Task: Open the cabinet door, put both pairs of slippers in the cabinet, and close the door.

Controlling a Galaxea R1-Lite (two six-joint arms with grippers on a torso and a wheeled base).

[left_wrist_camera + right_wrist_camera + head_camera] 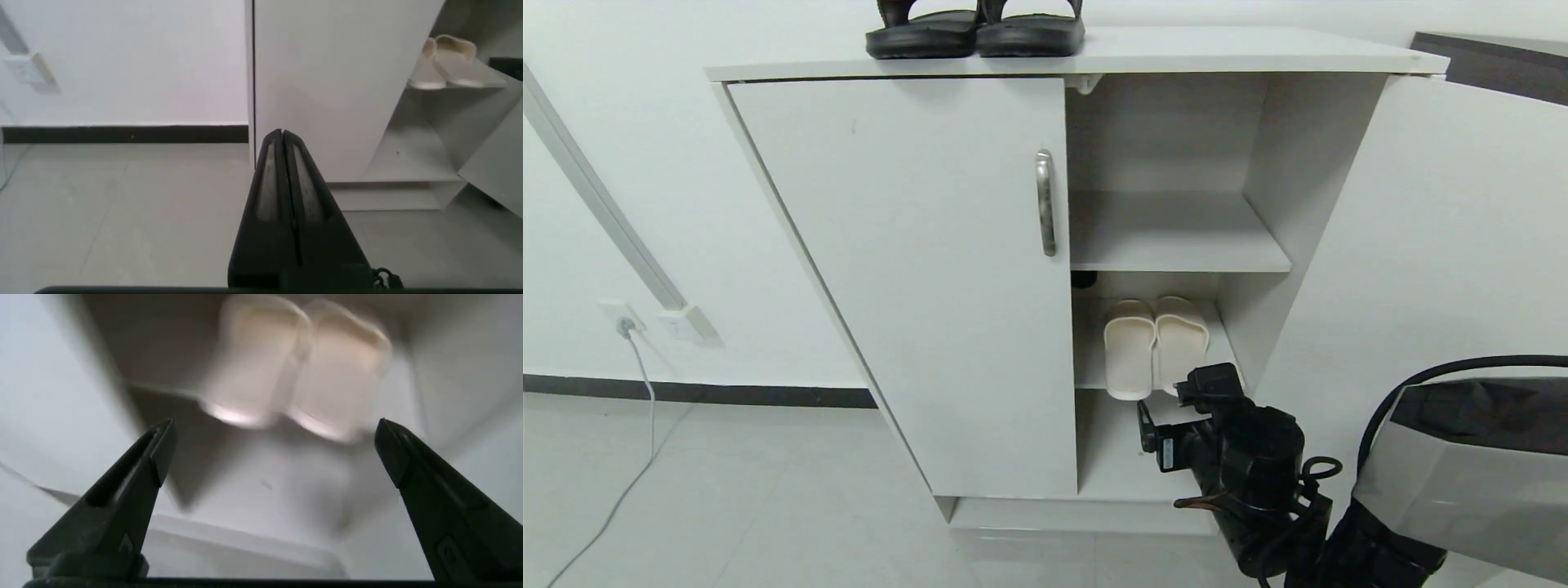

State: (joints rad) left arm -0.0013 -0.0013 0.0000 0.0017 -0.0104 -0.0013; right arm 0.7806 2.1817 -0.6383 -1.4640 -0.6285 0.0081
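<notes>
The white cabinet has its right door swung open and its left door shut. A cream pair of slippers lies side by side on the middle shelf, heels toward me, also seen as the cream pair and the cream pair. A black pair of slippers stands on the cabinet top. My right gripper hangs open just below and in front of the cream pair, holding nothing; its arm is low before the opening. My left gripper is shut and empty, low over the floor, facing the cabinet.
The open right door stands close beside my right arm. An upper shelf and the bottom shelf are bare. A wall socket with a cable running down sits at the left. Tiled floor stretches in front.
</notes>
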